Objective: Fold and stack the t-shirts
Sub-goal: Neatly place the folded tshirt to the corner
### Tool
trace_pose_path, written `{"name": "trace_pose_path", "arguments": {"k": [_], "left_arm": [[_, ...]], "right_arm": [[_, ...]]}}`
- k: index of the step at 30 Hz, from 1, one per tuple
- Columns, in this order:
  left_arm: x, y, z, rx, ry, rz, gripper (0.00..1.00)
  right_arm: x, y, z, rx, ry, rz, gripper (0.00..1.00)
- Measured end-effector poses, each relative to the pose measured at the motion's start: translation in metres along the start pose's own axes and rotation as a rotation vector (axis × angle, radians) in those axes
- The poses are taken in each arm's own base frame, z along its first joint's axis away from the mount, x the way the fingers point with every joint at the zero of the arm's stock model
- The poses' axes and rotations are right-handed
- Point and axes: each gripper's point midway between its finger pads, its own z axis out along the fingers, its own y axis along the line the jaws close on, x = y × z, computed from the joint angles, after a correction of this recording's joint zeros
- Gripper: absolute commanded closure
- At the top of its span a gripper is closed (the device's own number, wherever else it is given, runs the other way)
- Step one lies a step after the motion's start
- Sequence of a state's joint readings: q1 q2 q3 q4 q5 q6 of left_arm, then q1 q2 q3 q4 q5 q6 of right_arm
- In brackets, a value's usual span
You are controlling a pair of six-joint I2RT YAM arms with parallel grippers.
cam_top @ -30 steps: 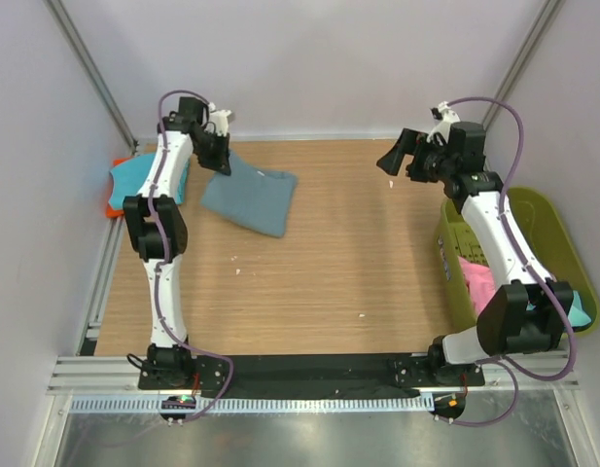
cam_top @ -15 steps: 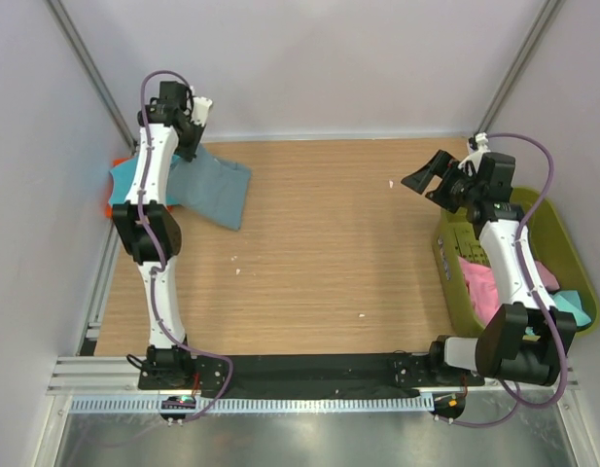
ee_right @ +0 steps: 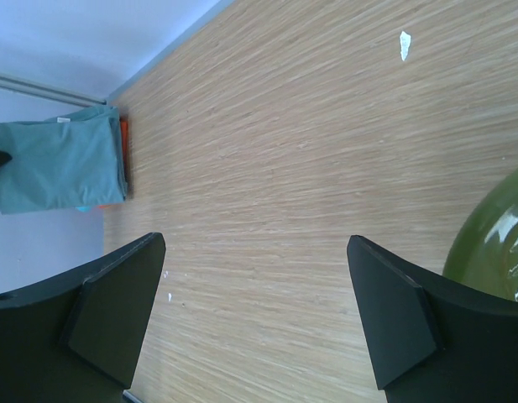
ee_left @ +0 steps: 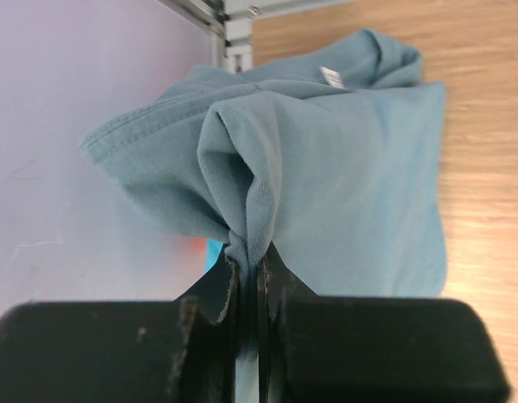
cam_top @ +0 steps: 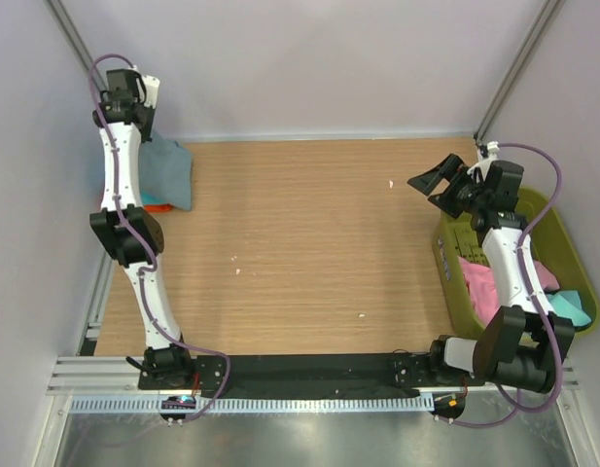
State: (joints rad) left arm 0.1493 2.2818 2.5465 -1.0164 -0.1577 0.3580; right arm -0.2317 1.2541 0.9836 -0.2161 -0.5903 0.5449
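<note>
My left gripper [cam_top: 126, 105] is shut on a bunched fold of the slate blue-grey t-shirt [cam_top: 169, 170], holding it up at the table's far left corner. In the left wrist view the cloth [ee_left: 342, 176] is pinched between the jaws of the gripper [ee_left: 252, 270], and its small white label [ee_left: 330, 77] shows. The shirt drapes over an orange shirt [cam_top: 157, 206] and a turquoise one [ee_left: 211, 253], both mostly hidden. My right gripper [cam_top: 439, 182] is open and empty above the table's right side [ee_right: 257, 245]. A pink shirt [cam_top: 480, 284] and a turquoise one [cam_top: 576, 309] lie in the basket.
The olive-green basket [cam_top: 545, 212] stands at the right edge, under my right arm; its rim shows in the right wrist view [ee_right: 498, 243]. Small white scraps [cam_top: 390, 183] lie on the wooden table [cam_top: 309, 253]. Walls and metal rails close in the left and back.
My left gripper has carried the slate blue-grey shirt left and back, from the table onto the stack in the far left corner. My right gripper has drawn right towards the basket, still open.
</note>
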Motion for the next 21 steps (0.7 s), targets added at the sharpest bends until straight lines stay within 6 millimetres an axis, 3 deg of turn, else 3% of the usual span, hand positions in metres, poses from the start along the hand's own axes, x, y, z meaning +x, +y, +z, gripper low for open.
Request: {"name": "trace_pose_path", "arguments": {"k": [3, 9, 14, 16, 18, 21], "left_arm": [[-0.002, 0.015, 0.001, -0.027, -0.021, -0.005, 1.0], [-0.002, 0.025, 0.002, -0.044, -0.028, 0.006, 1.0], [0.004, 0.043, 0.014, -0.117, -0.018, 0.047, 0.99], [0.007, 0.049, 0.019, -0.153, -0.004, 0.062, 0.74], [0.007, 0.06, 0.025, -0.217, 0.004, 0.079, 0.35], [0.0, 0.08, 0.029, -0.377, -0.002, 0.063, 0.24]], "right_arm": [[0.002, -0.005, -0.004, 0.007, -0.008, 0.026, 0.05], [0.0, -0.015, -0.014, 0.027, -0.042, 0.074, 0.05], [-0.004, -0.025, -0.02, 0.047, -0.067, 0.12, 0.06], [-0.007, -0.028, -0.022, 0.053, -0.08, 0.134, 0.06], [-0.01, -0.031, -0.024, 0.059, -0.089, 0.145, 0.06], [-0.013, -0.034, -0.027, 0.064, -0.099, 0.155, 0.06]]}}
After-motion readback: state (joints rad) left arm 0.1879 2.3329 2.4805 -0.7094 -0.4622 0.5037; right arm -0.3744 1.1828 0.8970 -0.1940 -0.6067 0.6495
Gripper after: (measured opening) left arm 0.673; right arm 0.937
